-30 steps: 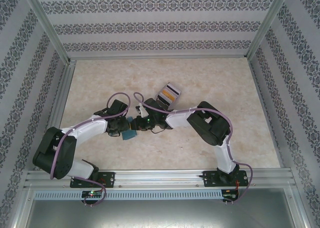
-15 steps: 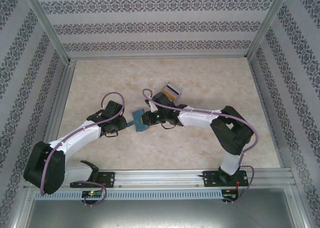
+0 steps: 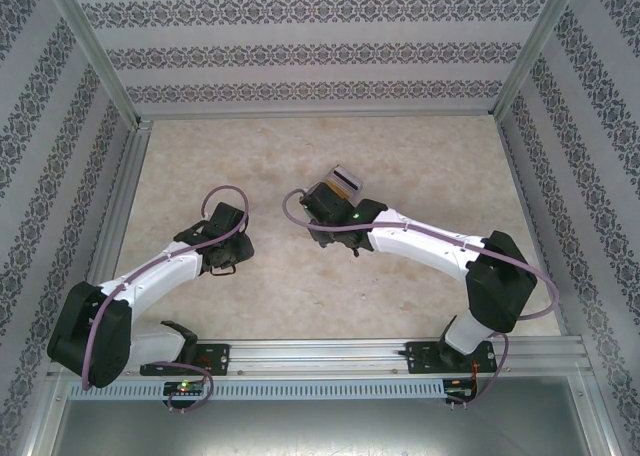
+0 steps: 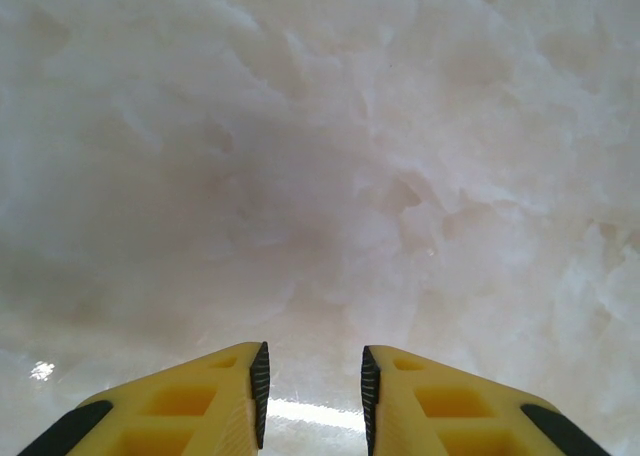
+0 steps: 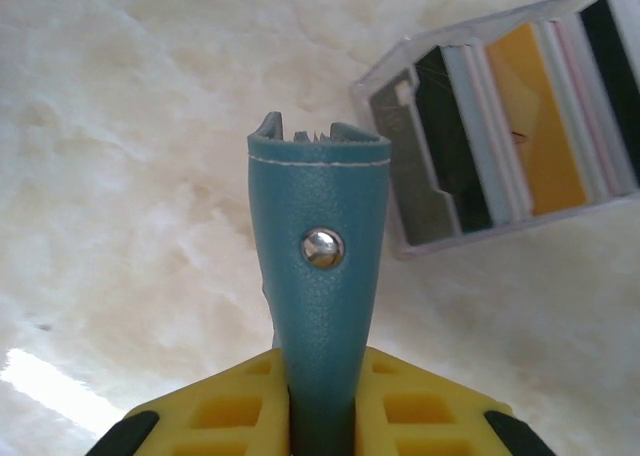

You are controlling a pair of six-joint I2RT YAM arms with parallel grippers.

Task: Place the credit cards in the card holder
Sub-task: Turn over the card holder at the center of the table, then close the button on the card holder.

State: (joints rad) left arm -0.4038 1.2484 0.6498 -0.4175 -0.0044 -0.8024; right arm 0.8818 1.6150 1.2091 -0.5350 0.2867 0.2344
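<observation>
Two arms over pale marbled table [image 3: 430,156]. Nearest, left gripper [image 4: 314,401] hangs low above bare surface, fingers spread, nothing between. Further out, right gripper [image 5: 320,406] pinches folded teal card holder [image 5: 318,276], metal stud facing camera. Just beyond, clear box [image 5: 405,191] holds upright credit cards [image 5: 548,126]: orange, dark, pale.
</observation>
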